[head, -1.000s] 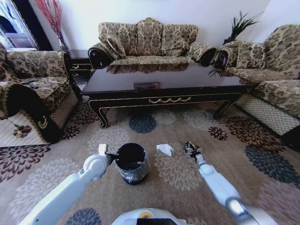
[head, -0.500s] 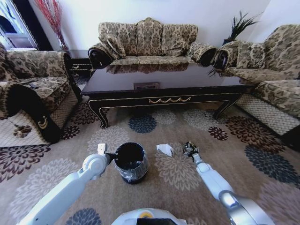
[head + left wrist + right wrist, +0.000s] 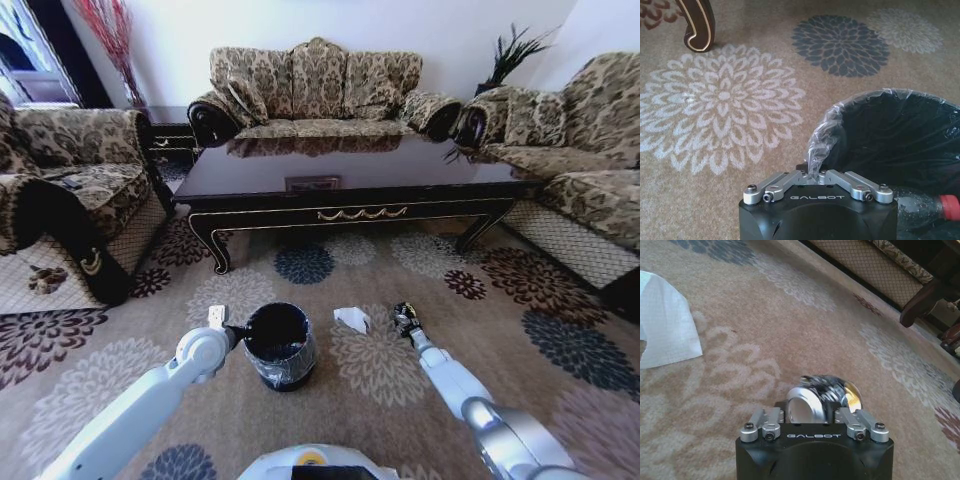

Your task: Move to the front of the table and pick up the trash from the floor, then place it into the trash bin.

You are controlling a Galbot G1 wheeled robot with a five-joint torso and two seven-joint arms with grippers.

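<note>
The dark table stands ahead on the patterned carpet. In front of it is the black trash bin with its clear liner. My left gripper is shut on the bin's rim and liner. A clear bottle with a red cap lies inside the bin. A crumpled white paper lies on the floor to the right of the bin. Just right of it, my right gripper is low over the carpet. It is closing on a round shiny object, and the paper lies apart from it.
Patterned sofas stand on the left, behind and to the right of the table. A curved table leg rises from the carpet beyond the bin. A small dark side table fills the back left corner.
My right gripper has shifted slightly left, toward the paper. The right forearm has swung closer to me. The left arm and the bin have stayed in place.
</note>
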